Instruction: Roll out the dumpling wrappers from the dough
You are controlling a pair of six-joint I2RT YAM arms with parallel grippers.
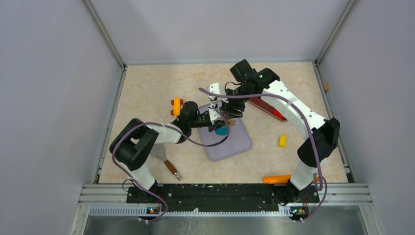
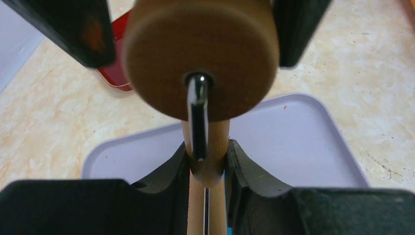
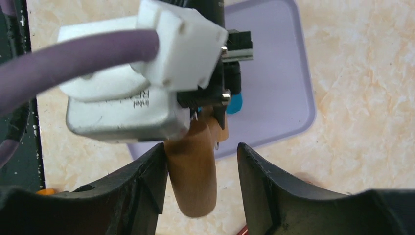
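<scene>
The tan wooden roller (image 2: pixel 200 54) is held over the lavender mat (image 1: pixel 234 147). My left gripper (image 2: pixel 208 147) is shut on its thin handle (image 2: pixel 208 166); in the top view this gripper (image 1: pixel 215 119) is above the mat. My right gripper (image 3: pixel 200 147) is open around the roller's other handle (image 3: pixel 193 171), with the left finger (image 3: pixel 147 181) against it and the right finger (image 3: pixel 264 181) apart. The right gripper also shows in the top view (image 1: pixel 229 111). A small teal-blue lump of dough (image 1: pixel 222 130) lies on the mat under the roller, partly hidden (image 3: pixel 235 103). No wrapper discs show.
An orange brick (image 1: pixel 176 106) lies left of the mat. A red flat piece (image 1: pixel 266 108) lies to its right. A yellow block (image 1: pixel 282 141), an orange cylinder (image 1: pixel 277 179) and a brown-handled tool (image 1: pixel 171 169) lie nearer the bases. Grey walls enclose the table.
</scene>
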